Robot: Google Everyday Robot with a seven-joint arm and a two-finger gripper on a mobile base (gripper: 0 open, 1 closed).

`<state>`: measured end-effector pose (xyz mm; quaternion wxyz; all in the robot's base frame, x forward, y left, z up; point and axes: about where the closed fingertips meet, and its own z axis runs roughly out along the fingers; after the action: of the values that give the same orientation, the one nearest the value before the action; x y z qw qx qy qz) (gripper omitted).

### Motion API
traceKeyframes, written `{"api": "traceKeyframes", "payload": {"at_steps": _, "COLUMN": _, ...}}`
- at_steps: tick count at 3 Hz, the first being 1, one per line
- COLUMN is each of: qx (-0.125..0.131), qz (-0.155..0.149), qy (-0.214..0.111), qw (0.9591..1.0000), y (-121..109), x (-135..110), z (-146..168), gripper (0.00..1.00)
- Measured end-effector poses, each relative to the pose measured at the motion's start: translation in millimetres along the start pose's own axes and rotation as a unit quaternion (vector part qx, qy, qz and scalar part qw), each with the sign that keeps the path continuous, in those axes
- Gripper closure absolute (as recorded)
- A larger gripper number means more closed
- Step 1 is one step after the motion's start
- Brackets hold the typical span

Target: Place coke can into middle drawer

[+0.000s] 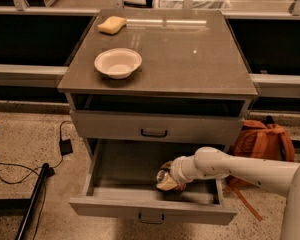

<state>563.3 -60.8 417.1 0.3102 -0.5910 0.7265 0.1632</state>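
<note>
The middle drawer of the grey table stands pulled out towards the camera, its grey floor exposed and its small dark handle at the centre of the front panel. Just above it, the matching upper drawer front is flush with the table's frame.

The robot's pale arm reaches in from the right and crosses the right side wall of the open drawer. Its tool sits low inside the drawer, in the front right part, near the front panel. The coke can is at the tip of the tool, inside the drawer, with one silver end turned towards the camera and slightly to the left. The can seems to lie tilted and close to the drawer floor, though its red body is largely hidden by the tool. Whether the tool is clenched on the can or has released it cannot be told from this view.

On the table top, a white bowl stands near the left front edge, and a yellow sponge lies further back on the left, well apart from the bowl. An orange backpack rests on the floor just to the right of the table, behind the arm. A black cable with a small adapter trails over the speckled floor to the left.
</note>
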Motion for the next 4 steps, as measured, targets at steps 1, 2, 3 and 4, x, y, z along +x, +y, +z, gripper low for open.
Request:
{"api": "traceKeyframes", "payload": {"at_steps": 1, "qx": 0.000, "qz": 0.000, "qy": 0.000, "qw": 1.0000, "y": 0.0, "x": 0.0, "z": 0.0, "gripper": 0.59}}
{"api": "traceKeyframes", "payload": {"at_steps": 2, "qx": 0.000, "qz": 0.000, "qy": 0.000, "qw": 1.0000, "y": 0.0, "x": 0.0, "z": 0.1, "gripper": 0.36}}
{"api": "traceKeyframes", "payload": {"at_steps": 3, "qx": 0.000, "qz": 0.000, "qy": 0.000, "qw": 1.0000, "y": 0.1, "x": 0.0, "z": 0.1, "gripper": 0.05}}
{"api": "traceKeyframes", "payload": {"at_steps": 4, "qx": 0.000, "qz": 0.000, "qy": 0.000, "qw": 1.0000, "y": 0.1, "x": 0.0, "z": 0.1, "gripper": 0.00}}
